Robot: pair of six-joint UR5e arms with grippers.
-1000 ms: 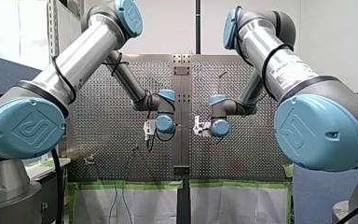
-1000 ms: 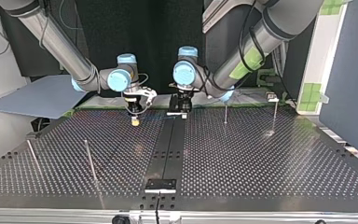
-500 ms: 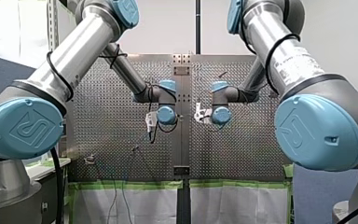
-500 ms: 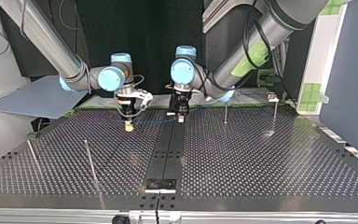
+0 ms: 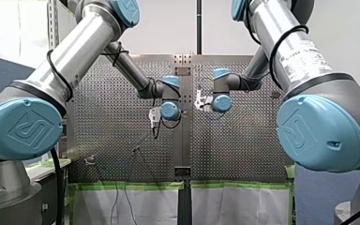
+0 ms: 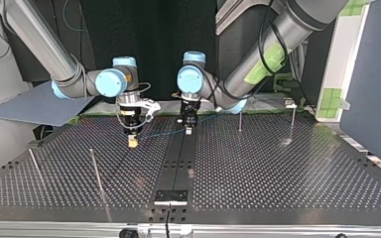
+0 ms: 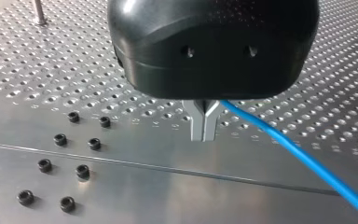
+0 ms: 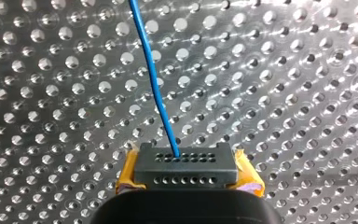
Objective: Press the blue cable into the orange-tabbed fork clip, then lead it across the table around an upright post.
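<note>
In the front view, the left gripper (image 5: 153, 118) and the right gripper (image 5: 199, 101) are held near each other over the middle of the perforated table (image 5: 112, 136). In the top view, the blue cable (image 6: 161, 133) is strung between them just above the table. An upright post (image 6: 239, 121) is seen to the view's right of the left gripper, apart from the cable. In the left wrist view, the metal fingers (image 7: 198, 126) are pressed together, with the cable issuing from their root. In the right wrist view, the cable comes out of the dark perforated block between the yellow pads (image 8: 127, 175) and runs straight ahead.
</note>
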